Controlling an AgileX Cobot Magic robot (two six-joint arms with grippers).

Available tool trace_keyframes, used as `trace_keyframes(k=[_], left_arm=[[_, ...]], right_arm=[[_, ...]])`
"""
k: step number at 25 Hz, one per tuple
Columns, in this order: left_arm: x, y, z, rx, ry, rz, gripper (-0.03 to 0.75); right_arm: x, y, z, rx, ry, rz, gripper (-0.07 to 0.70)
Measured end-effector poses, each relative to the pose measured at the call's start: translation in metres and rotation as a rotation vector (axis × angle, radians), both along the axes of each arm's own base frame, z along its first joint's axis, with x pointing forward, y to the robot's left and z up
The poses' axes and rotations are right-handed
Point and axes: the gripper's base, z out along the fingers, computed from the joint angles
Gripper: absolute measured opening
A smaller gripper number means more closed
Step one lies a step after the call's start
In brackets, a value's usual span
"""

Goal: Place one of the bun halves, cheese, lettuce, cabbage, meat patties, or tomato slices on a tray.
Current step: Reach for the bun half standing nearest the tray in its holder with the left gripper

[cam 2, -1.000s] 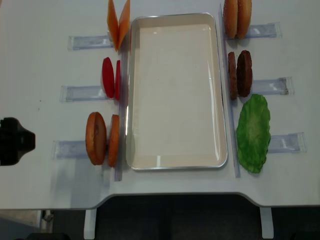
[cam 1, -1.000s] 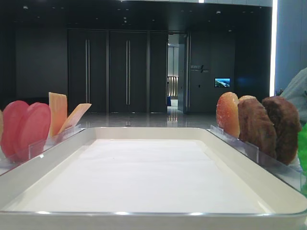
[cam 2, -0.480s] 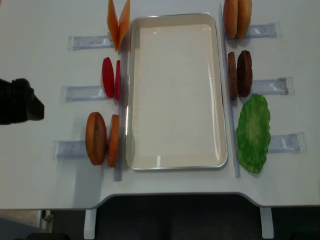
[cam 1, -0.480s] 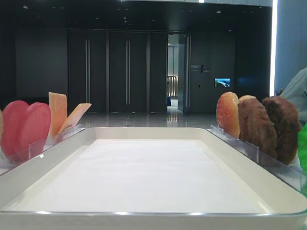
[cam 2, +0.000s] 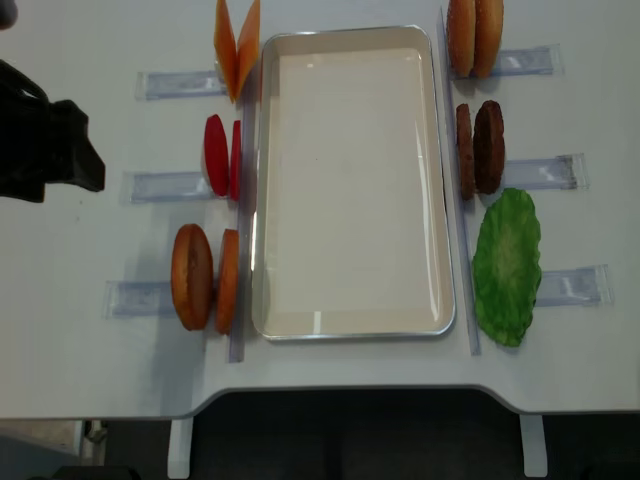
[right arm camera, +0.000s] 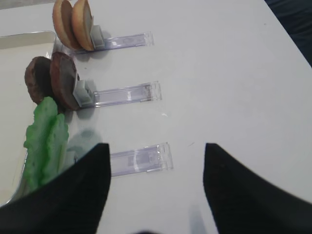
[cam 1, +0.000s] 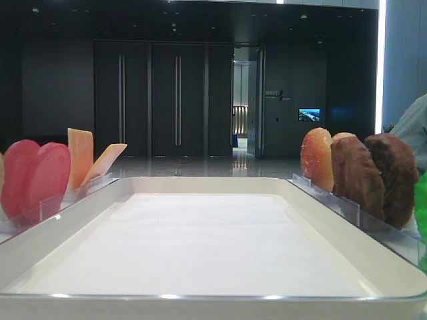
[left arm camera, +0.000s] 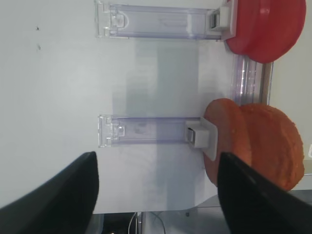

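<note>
The white tray (cam 2: 350, 300) lies mid-table with nothing on it. Left of it stand cheese (cam 2: 237, 50), tomato slices (cam 2: 222, 155) and two bun halves (cam 2: 205, 278). To its right are more bun halves (cam 2: 475, 38), meat patties (cam 2: 480, 147) and green lettuce (cam 2: 507, 265). Cabbage is out of view. My left gripper (left arm camera: 157, 168) is open and holds nothing, with the bun halves (left arm camera: 258, 146) to its right. My right gripper (right arm camera: 157, 161) is open over bare table, right of the lettuce (right arm camera: 46, 141).
Clear plastic holders (cam 2: 165, 185) lie in rows on both sides of the tray. One holder (left arm camera: 151, 130) props the left buns, another (right arm camera: 141, 158) lies by the lettuce. The dark left arm (cam 2: 45, 150) hangs over the table's far left. The table's front edge (cam 2: 350, 395) is near.
The left arm has moved away from the front edge and slightly rightward, from the bun row to level with the tomato row. The food and tray have not moved.
</note>
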Motion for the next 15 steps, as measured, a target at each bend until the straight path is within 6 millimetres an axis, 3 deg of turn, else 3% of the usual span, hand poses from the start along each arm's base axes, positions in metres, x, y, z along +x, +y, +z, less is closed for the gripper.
trace_keyframes(k=[15], left_arm=[[0.0032,-0.0094,-0.0045,-0.016,0.023,-0.025,0.580]], right_arm=[[0.0000,0.0000,0.0000,0.000,0.000,0.000,0.411]])
